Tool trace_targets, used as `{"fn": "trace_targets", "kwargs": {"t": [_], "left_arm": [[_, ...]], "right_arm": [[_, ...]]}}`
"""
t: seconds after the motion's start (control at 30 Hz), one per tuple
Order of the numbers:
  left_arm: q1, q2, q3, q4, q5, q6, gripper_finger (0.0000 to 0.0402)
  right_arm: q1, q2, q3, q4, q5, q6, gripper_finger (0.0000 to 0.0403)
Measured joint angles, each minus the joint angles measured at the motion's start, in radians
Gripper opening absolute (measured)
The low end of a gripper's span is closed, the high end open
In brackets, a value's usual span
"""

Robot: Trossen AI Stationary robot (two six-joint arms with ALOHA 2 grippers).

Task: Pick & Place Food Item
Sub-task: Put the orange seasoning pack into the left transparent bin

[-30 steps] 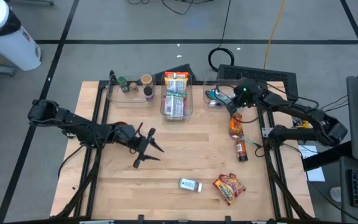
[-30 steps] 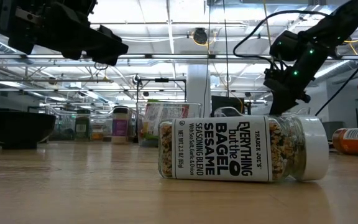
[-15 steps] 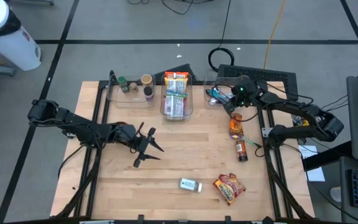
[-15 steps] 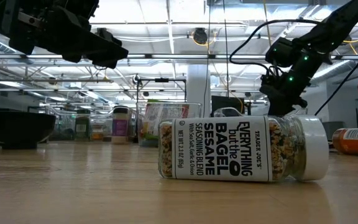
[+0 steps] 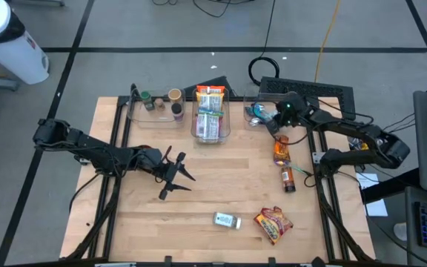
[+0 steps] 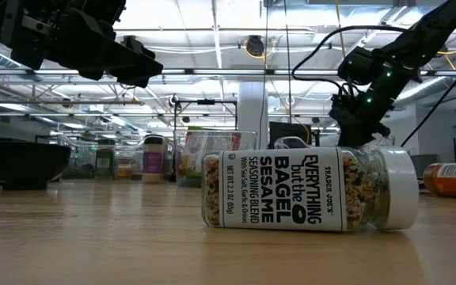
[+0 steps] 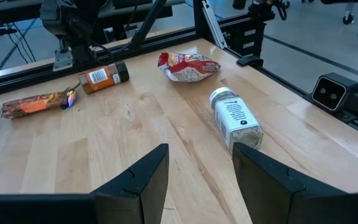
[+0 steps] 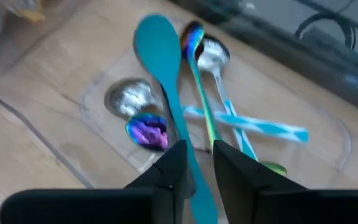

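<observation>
Right claw (image 8: 194, 163): I had it narrowly parted over the clear utensil tray (image 8: 107, 134), teal spoon (image 8: 166, 74) between fingers. Left claw (image 7: 197, 177): half-open, empty, near seasoning jar (image 7: 236, 118).

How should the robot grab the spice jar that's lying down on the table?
Grip the clear glass seasoning jar with the white lid across its round labelled middle, coming straight down from above. It lies on its side on the wooden table, so both curved flanks are open for fingers.

Seasoning jar (image 5: 227, 220): clear, white cap, lying on its side, near table edge. Snack bag (image 5: 273, 224): red and yellow, flat, just right of the jar. Orange wrapper (image 5: 281, 150) and dark-capped bottle (image 5: 288, 179): lying at right.
</observation>
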Motion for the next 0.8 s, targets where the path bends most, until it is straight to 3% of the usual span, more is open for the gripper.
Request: {"fn": "trace_targets", "kwargs": {"t": [0.23,0.47,0.6,0.8], "left_arm": [[0.000,0.000,0.000,-0.006,-0.031,-0.001,0.0186],[0.000,0.000,0.000,-0.006,-0.085,-0.020,0.0186],[0.000,0.000,0.000,-0.006,-0.085,-0.019,0.0186],[0.000,0.000,0.000,-0.005,-0.092,0.003,0.0186]], "right_arm": [[0.058,-0.079,0.000,0.121,-0.006,-0.030,0.0095],[0.170,-0.214,0.000,0.250,-0.224,-0.011,0.0107],[0.301,-0.235,0.000,0.311,-0.315,0.063,0.0116],[0.565,-0.162,0.000,0.521,-0.313,0.093,0.0135]]}}
